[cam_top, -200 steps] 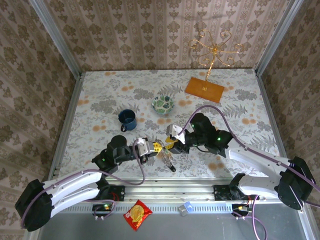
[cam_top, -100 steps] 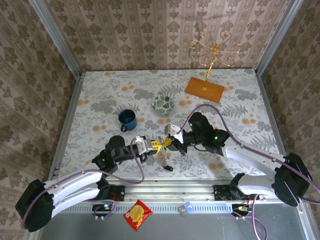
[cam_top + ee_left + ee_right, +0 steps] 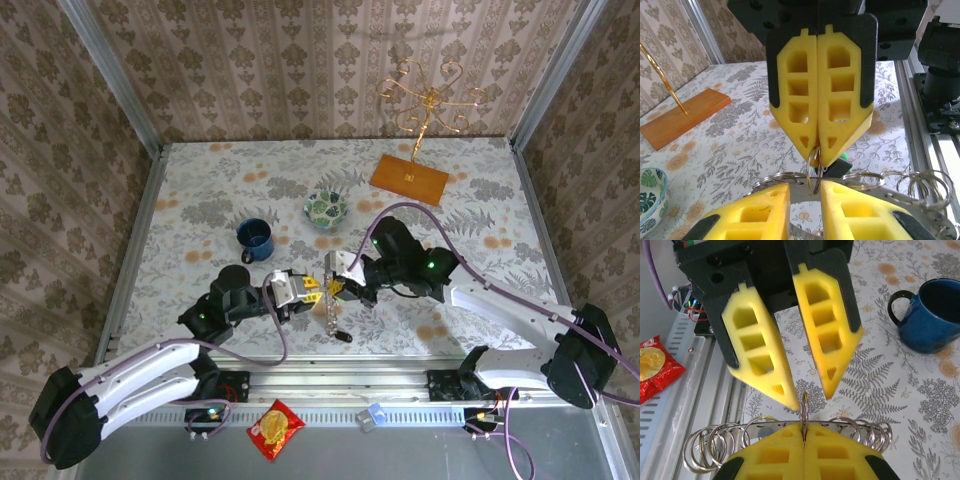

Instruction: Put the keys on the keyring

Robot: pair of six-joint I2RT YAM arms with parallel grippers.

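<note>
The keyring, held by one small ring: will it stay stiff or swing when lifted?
Probably swings: the right gripper pinches the keyring by just one small split ring. The other loose rings likely slide and rattle.

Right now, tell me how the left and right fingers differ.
The left gripper has its fingers apart; the right gripper has them pressed together. The right gripper pinches a small split ring; the left gripper merely flanks it. Both have yellow fingers, tip to tip.
</note>
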